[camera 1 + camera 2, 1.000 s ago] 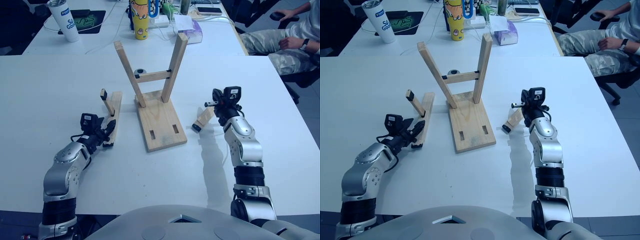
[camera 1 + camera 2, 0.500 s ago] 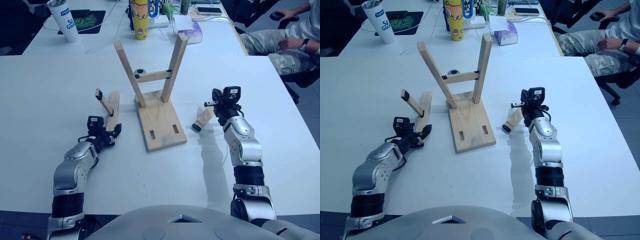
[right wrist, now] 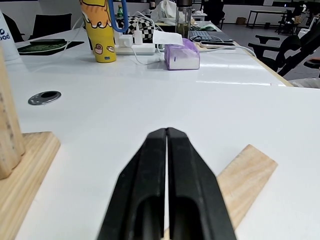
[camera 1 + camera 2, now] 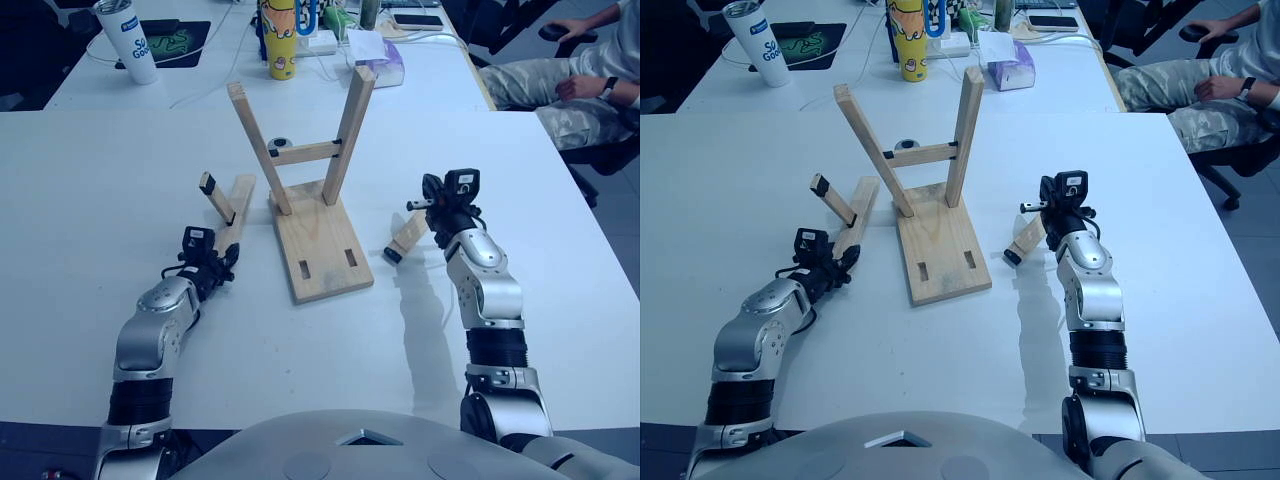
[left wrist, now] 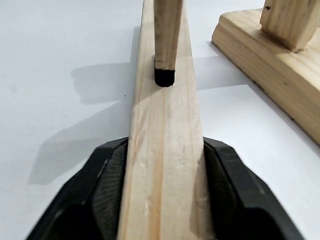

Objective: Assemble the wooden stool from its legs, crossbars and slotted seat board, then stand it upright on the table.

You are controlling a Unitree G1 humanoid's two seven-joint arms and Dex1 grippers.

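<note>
Our left hand (image 5: 166, 147) pinches the near end of a wooden leg (image 4: 232, 212), one finger pressed on each side of it. A short crossbar (image 4: 217, 196) rises at a slant from the top face of that leg and ends in a dark tip. The leg lies along the surface (image 4: 100, 180), just left of the seat board (image 4: 322, 250) and pointing away from us. We cannot tell whether its far end rests on the surface.

Our right hand (image 3: 167, 134) has its fingers pressed together and holds nothing. It hangs just above the far end of a loose leg (image 4: 408, 237), which lies flat to the right of the seat board.

The seat board lies flat with two upright legs (image 4: 348, 130) seated in its far end, and a fitted crossbar (image 4: 306, 152) joins them. Two slots (image 4: 305, 268) near our edge of the board are open.

We judge the stool half built, and the step in hand is bringing over the second pair of legs. Next, the left hand would need to lift its leg clear, turn it upright and line its end up with the nearer left slot, keeping it off the fitted frame. The right hand would have to spread its fingers and come down around the loose leg before that can join the crossbar.
</note>
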